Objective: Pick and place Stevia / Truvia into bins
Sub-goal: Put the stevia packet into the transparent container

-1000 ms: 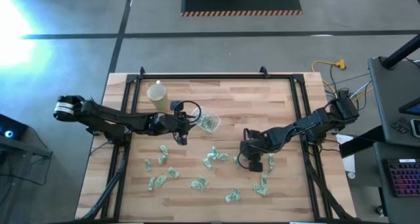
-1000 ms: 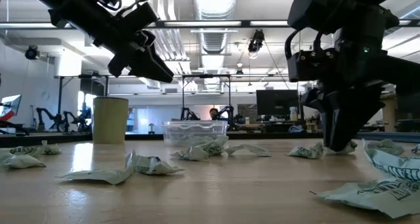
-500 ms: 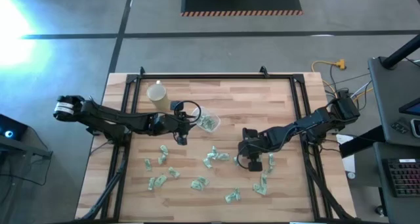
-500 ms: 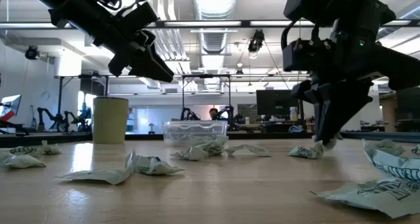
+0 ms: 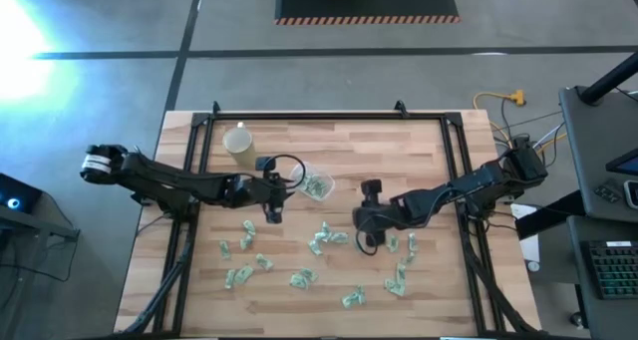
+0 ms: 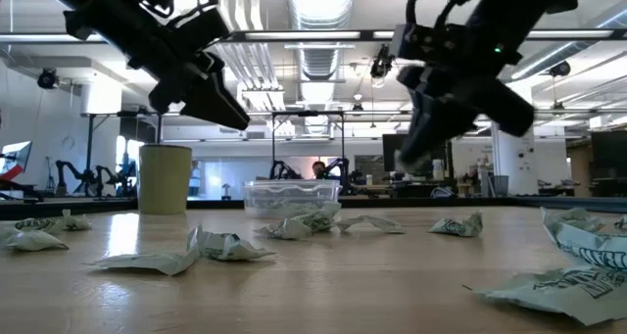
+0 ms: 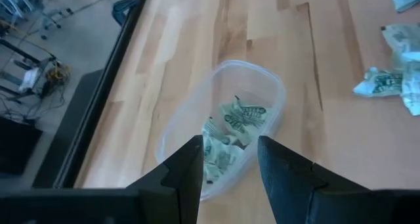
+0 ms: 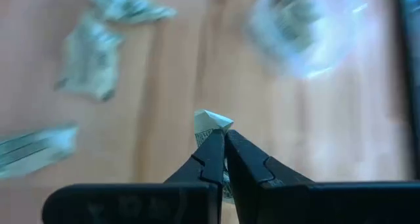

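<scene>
The Stevia sachets [image 5: 317,243] are small crumpled paper packets, pale green and white, strewn across the front half of the butcher-block table [image 5: 429,151]. A few already lie in the clear tub [image 7: 275,96], thin see-through plastic with a rounded rim, near the table's middle. The right gripper [image 8: 220,140] is clenched on one sachet [image 8: 211,121] above the table. The left gripper [image 7: 228,159] hangs unclenched, empty, beside the tub.

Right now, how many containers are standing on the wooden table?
2. A pale yellow opaque cup at the table's left; a clear plastic tub nearer the middle, sachets inside. None looks hidden.
</scene>
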You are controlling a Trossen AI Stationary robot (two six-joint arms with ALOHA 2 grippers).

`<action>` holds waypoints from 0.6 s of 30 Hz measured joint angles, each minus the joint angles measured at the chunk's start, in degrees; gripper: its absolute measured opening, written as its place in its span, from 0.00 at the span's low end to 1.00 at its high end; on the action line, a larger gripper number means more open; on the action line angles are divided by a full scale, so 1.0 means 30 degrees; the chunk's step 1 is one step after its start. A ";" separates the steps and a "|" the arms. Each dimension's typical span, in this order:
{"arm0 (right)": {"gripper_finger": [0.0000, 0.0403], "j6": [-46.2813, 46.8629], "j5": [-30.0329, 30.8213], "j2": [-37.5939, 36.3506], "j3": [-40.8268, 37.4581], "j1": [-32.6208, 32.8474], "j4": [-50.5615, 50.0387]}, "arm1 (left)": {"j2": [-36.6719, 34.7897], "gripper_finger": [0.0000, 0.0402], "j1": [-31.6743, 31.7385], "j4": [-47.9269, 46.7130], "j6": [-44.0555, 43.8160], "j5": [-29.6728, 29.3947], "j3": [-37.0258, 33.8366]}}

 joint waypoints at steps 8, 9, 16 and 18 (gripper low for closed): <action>0.02 -0.4071 0.0806 0.0109 -0.0055 -0.1523 0.4488 | -0.0858 0.32 -0.1023 -0.1376 -0.2473 -0.0068 0.0015; 0.02 -0.4511 0.0726 0.0109 -0.0082 -0.1770 0.4901 | -0.0929 0.32 -0.1192 -0.1652 -0.2869 -0.0069 0.0014; 0.02 -0.6771 -0.2038 0.0109 -0.0342 -0.3639 0.7919 | -0.1241 0.32 -0.2372 -0.2964 -0.5105 -0.0074 0.0007; 0.02 -0.7329 -0.3471 0.0109 -0.0549 -0.4249 0.8956 | -0.1279 0.32 -0.2717 -0.3269 -0.5605 -0.0074 0.0000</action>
